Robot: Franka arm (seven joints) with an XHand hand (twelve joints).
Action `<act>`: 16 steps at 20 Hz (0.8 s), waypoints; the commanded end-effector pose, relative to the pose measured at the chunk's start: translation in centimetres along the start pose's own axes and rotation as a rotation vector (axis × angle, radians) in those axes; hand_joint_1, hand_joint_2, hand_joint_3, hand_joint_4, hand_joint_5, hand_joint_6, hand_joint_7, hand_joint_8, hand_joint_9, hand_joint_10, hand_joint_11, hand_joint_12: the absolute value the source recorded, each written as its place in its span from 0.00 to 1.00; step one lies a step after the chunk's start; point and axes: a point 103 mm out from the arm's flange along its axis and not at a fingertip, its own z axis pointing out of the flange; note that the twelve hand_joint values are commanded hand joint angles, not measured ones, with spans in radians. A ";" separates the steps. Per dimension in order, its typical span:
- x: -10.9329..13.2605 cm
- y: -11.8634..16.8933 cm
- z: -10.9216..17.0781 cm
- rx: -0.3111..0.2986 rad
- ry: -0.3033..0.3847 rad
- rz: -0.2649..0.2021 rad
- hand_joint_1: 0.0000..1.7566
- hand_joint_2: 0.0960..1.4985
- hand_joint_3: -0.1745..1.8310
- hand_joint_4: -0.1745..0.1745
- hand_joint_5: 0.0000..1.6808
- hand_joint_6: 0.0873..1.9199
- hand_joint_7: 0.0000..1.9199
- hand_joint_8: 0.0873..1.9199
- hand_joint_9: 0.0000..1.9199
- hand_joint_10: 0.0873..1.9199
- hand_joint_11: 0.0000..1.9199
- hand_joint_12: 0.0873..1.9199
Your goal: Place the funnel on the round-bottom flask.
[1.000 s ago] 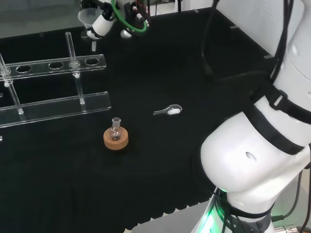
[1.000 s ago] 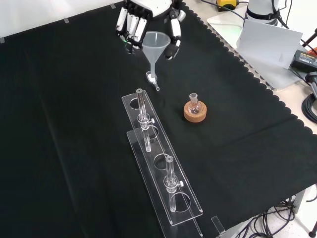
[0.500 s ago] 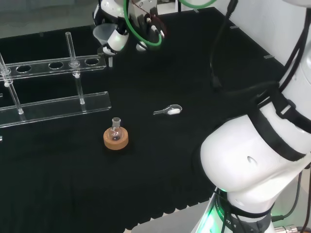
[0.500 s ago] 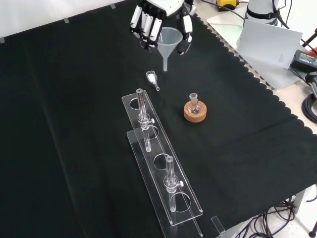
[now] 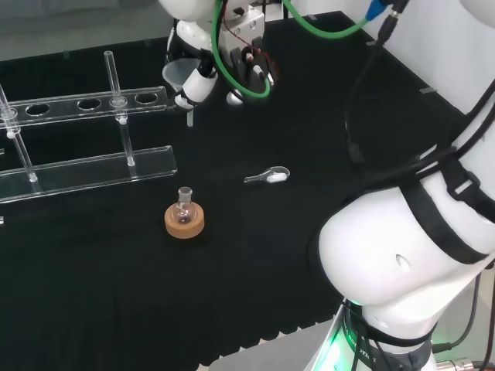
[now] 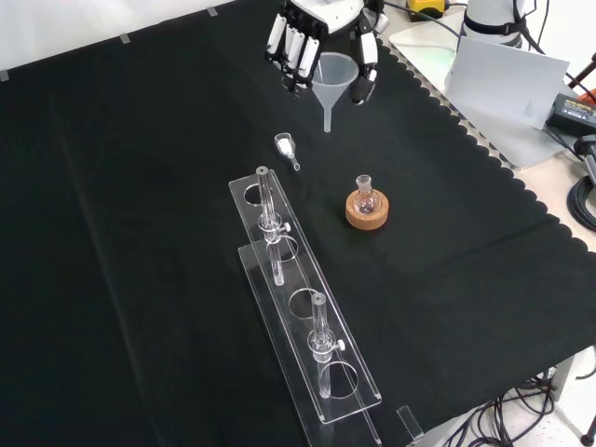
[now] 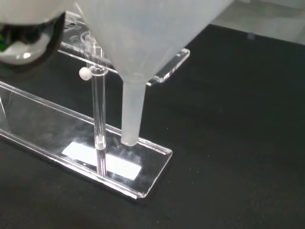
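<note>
Black cloth (image 6: pixel 140 233) covers the bench, its scalloped hem (image 6: pixel 484 154) running along the right side in the front view. Past that hem lies a pale tabletop (image 6: pixel 521 140) carrying a grey box (image 6: pixel 507 79), a dark unit (image 6: pixel 570 110) and black cables (image 6: pixel 582 200). Beyond the cloth's far edge, a light surface (image 6: pixel 84 23) shows.

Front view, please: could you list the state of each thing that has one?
hand: shut on the funnel, held above the cloth.
funnel: upright, spout down, in the air.
round-bottom flask: upright on its cork ring, neck open.
scoop: lying on the cloth.
rack: two tubes upright.
</note>
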 end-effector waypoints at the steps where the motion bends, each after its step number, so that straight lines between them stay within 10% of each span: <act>1: 0.2 -1.5 1.1 0.001 0.028 0.066 0.66 0.42 0.32 1.00 0.89 0.03 0.84 0.00 0.80 0.00 0.51 0.51; 16: 1.8 -3.8 5.7 0.013 0.056 0.146 0.66 0.43 0.32 1.00 0.89 0.02 0.84 0.00 0.80 0.00 0.51 0.51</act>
